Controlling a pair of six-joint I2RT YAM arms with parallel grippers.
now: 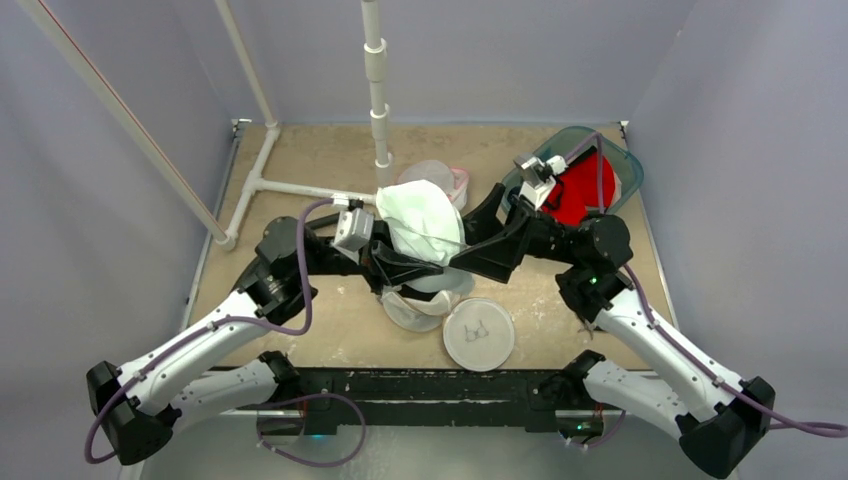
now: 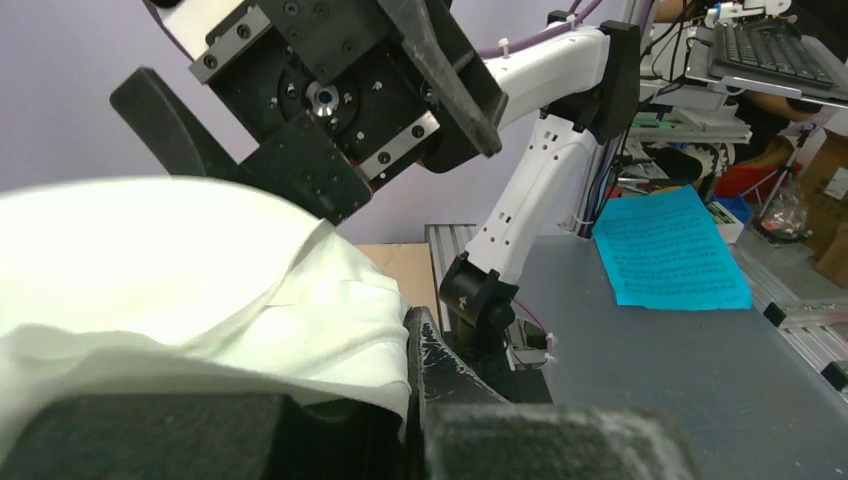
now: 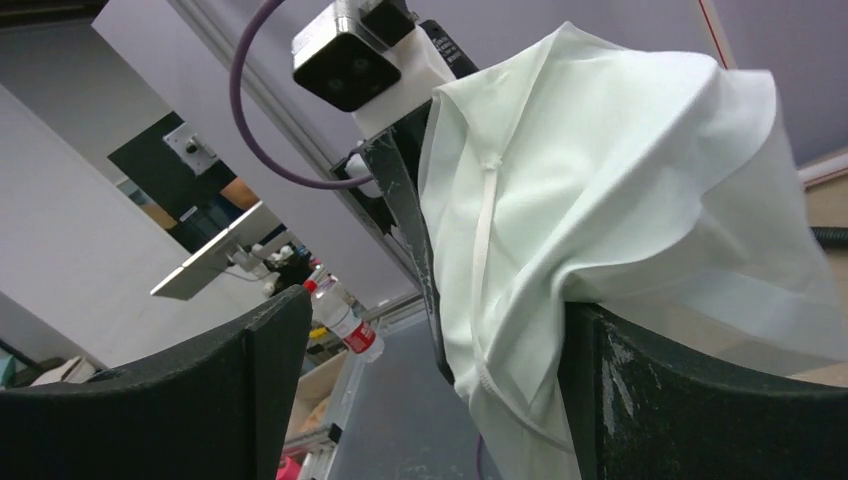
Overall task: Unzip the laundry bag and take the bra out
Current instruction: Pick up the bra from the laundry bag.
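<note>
Your left gripper is clenched on pale fabric and holds it raised above the middle of the table. Your right gripper is released, its jaws spread wide. The fabric's lower fold hangs between them and rests against one jaw. A thin line runs down the side that faces the right wrist camera. You cannot make out the bra in these views.

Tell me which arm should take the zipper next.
These views don't settle it, since you cannot make out the bra or whether it is out of the bag. The left gripper is shut on the fabric, holding it up off the table. The right gripper is open around part of the fabric, with a thin line facing it.
</note>
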